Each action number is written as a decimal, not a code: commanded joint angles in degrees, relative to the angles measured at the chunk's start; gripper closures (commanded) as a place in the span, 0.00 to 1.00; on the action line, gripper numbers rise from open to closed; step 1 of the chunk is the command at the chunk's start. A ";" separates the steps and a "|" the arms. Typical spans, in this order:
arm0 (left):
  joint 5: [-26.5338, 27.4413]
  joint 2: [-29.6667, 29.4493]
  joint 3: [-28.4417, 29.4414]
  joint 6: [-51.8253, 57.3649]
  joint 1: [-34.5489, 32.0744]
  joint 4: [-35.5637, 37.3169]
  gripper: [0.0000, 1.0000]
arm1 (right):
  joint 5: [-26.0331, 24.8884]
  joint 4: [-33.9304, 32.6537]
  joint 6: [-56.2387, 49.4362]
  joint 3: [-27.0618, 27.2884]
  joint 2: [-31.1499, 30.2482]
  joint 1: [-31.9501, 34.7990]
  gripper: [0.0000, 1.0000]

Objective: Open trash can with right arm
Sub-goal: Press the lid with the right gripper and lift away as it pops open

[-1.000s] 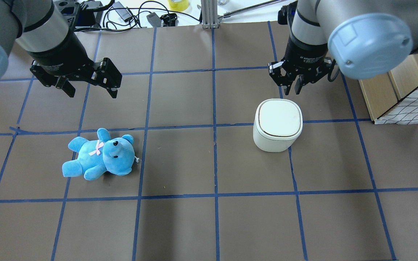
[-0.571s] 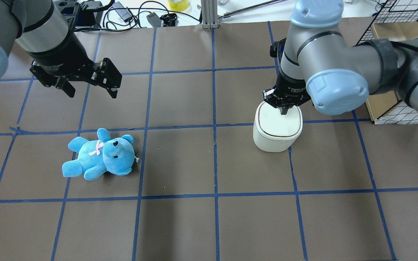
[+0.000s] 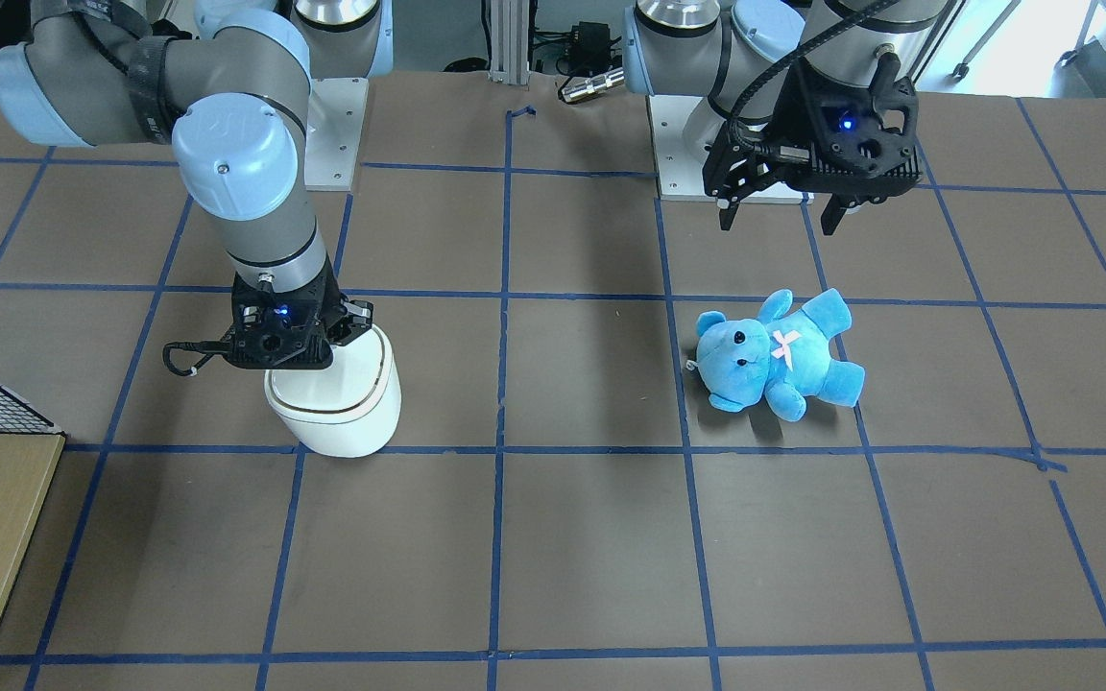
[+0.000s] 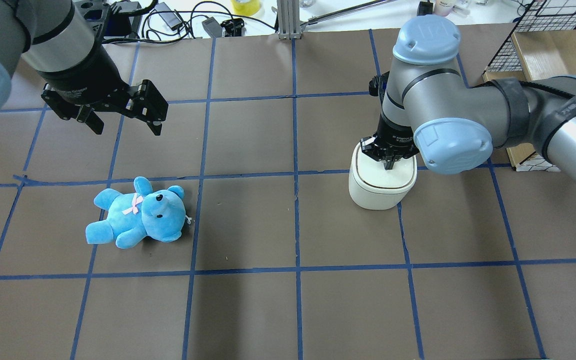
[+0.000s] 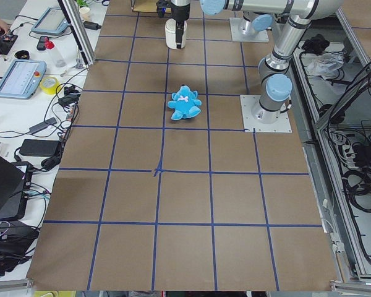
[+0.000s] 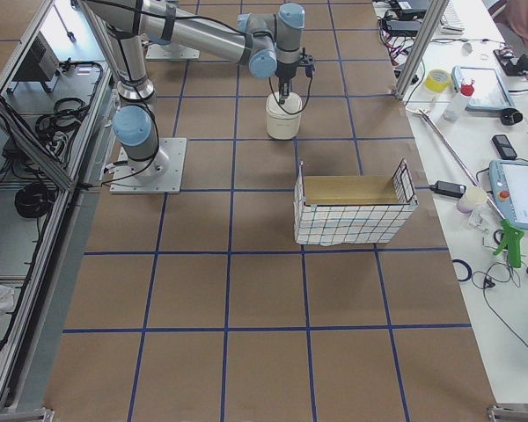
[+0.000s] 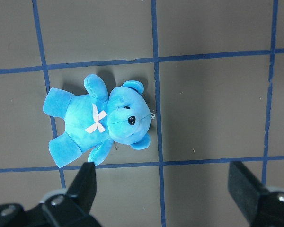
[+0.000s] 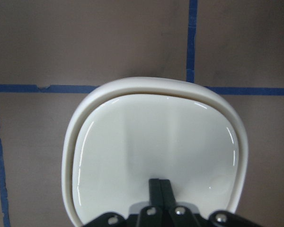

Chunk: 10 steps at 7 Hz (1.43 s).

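Sitting directly beneath the right hand (image 4: 389, 165), the trash can (image 4: 378, 193) touches it.

The small white plastic trash can (image 4: 380, 194) stood on the brown paper-covered table (image 4: 248, 310). The black two-finger right gripper (image 4: 389, 163) sat directly over the can's lid. The blue plush teddy bear (image 4: 138, 216) lay well to the can's left. The black left gripper (image 4: 125, 128) hung above the table, also well left of the can. The wire-mesh basket (image 6: 352, 221) stood to the can's right.

My right wrist view's bottom edge cuts off the near rim of the trash can (image 8: 154, 137); my right gripper (image 8: 159, 183) covers the lid there, contact unclear.
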 commanded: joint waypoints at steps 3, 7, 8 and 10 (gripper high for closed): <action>0.00 0.00 0.00 0.07 0.01 0.00 0.00 | -0.93 -0.33 -0.08 -1.81 -1.79 0.19 0.69; 0.00 0.00 0.00 0.07 0.01 0.00 0.00 | -0.41 11.58 -0.44 -14.89 -8.83 -0.07 0.00; 0.00 0.00 0.00 0.07 0.01 0.00 0.00 | -0.41 17.11 -0.87 -19.72 -8.66 -0.24 0.00; 0.00 0.00 0.00 -0.02 0.01 0.00 0.00 | -0.59 21.04 -0.79 -22.05 -8.49 0.19 0.00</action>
